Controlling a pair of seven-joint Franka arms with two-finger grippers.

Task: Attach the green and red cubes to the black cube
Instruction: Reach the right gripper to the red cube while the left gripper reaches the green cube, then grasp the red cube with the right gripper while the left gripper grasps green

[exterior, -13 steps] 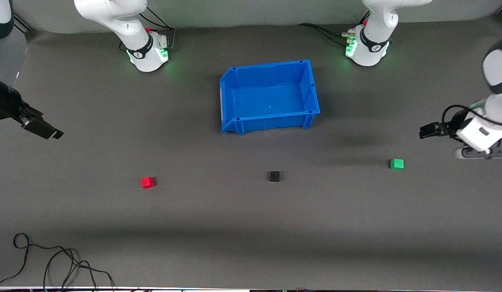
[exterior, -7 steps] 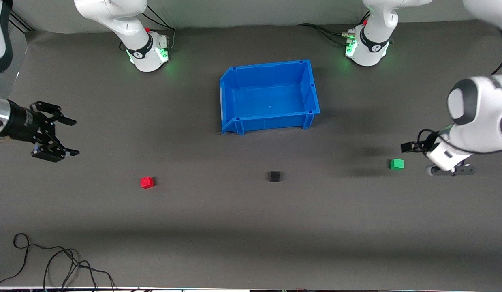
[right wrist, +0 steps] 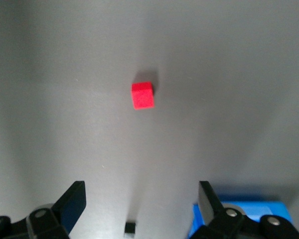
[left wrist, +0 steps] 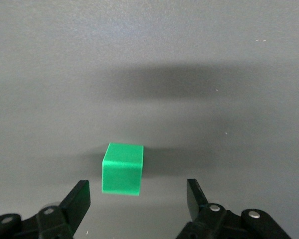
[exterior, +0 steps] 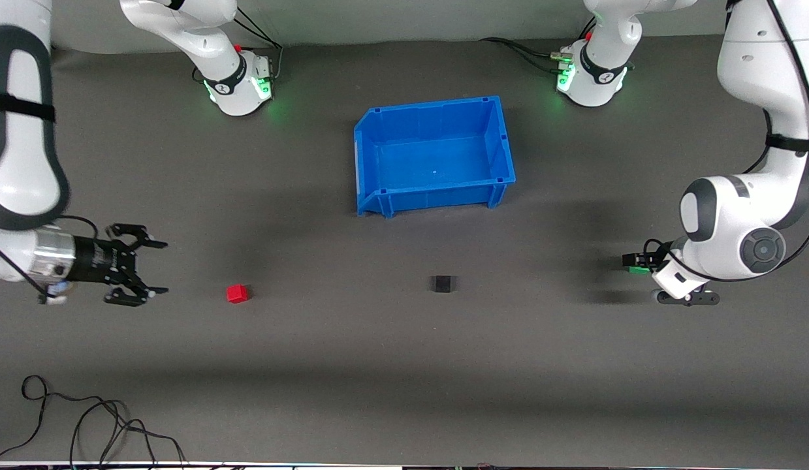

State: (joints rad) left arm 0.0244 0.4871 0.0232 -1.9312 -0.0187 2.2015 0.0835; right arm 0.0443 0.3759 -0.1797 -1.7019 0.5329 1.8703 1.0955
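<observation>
Three small cubes on the dark mat in the front view, roughly in a row: red cube [exterior: 236, 293] toward the right arm's end, black cube [exterior: 443, 283] mid-table, green cube [exterior: 638, 268] toward the left arm's end and partly covered by the gripper above it. All three well apart, none touching. Blue bin [exterior: 503, 140] farther from the front camera than the black cube, open side up, nothing visible inside. Right gripper [exterior: 148, 268] high over the mat near the red cube, toward the right arm's end of the table, fingers spread wide, holding nothing. Left gripper [exterior: 635, 264] directly over the green cube; finger spacing hard to read from this angle. Loose black cable [exterior: 84, 418] at the mat's near edge, right arm's end. Left wrist view: green cube [left wrist: 122, 168] resting on the mat, lined up with the gap of the left gripper [left wrist: 138, 198], fingers apart with clearance on both sides, no contact. Right wrist view: right gripper [right wrist: 142, 201] spread open and empty, red cube [right wrist: 142, 95] ahead of it on bare mat, not between the fingers; black cube [right wrist: 130, 227] and a corner of the blue bin [right wrist: 239, 205] also visible.
</observation>
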